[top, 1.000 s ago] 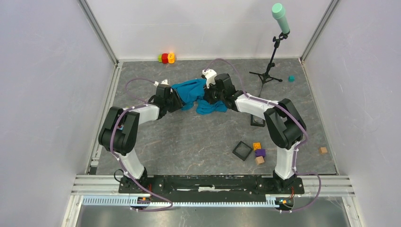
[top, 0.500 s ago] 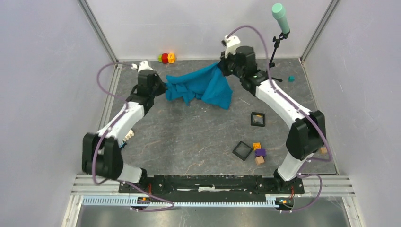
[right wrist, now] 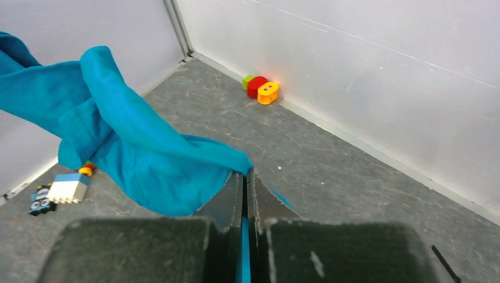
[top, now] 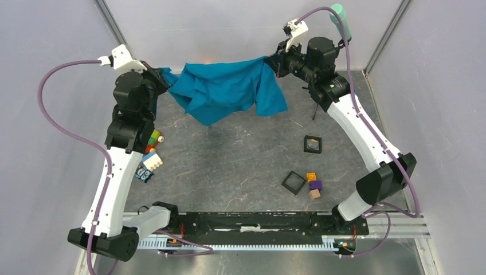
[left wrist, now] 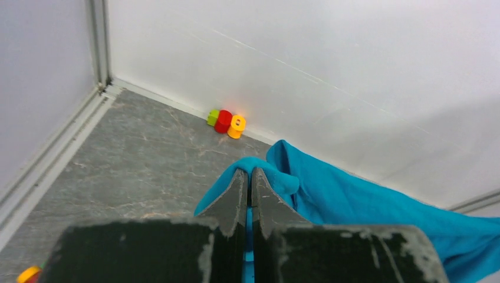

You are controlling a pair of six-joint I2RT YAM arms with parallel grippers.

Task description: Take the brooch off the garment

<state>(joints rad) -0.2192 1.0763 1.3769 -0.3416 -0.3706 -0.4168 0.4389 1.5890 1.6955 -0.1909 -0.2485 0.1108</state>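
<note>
The garment [top: 223, 89] is a teal cloth hanging in the air, stretched between my two grippers near the back wall. My left gripper [top: 162, 77] is shut on its left edge; in the left wrist view the jaws [left wrist: 248, 172] pinch a fold of the cloth [left wrist: 354, 194]. My right gripper [top: 275, 62] is shut on its right edge; in the right wrist view the jaws [right wrist: 244, 172] clamp the cloth [right wrist: 135, 153], which drapes to the left. The brooch does not show in any view; it is hidden or out of view.
Red, yellow and green blocks [left wrist: 226, 121] lie by the back wall, also seen in the right wrist view [right wrist: 259, 89]. Toy bricks [top: 150, 159] lie under the left arm. Two black square trays [top: 312, 144] [top: 293, 182] and small blocks [top: 313, 184] sit front right. A microphone [top: 339, 12] stands back right.
Both arms have risen and spread apart, lifting the cloth off the floor and stretching it in the air. The toy bricks at the left have come into view.
</note>
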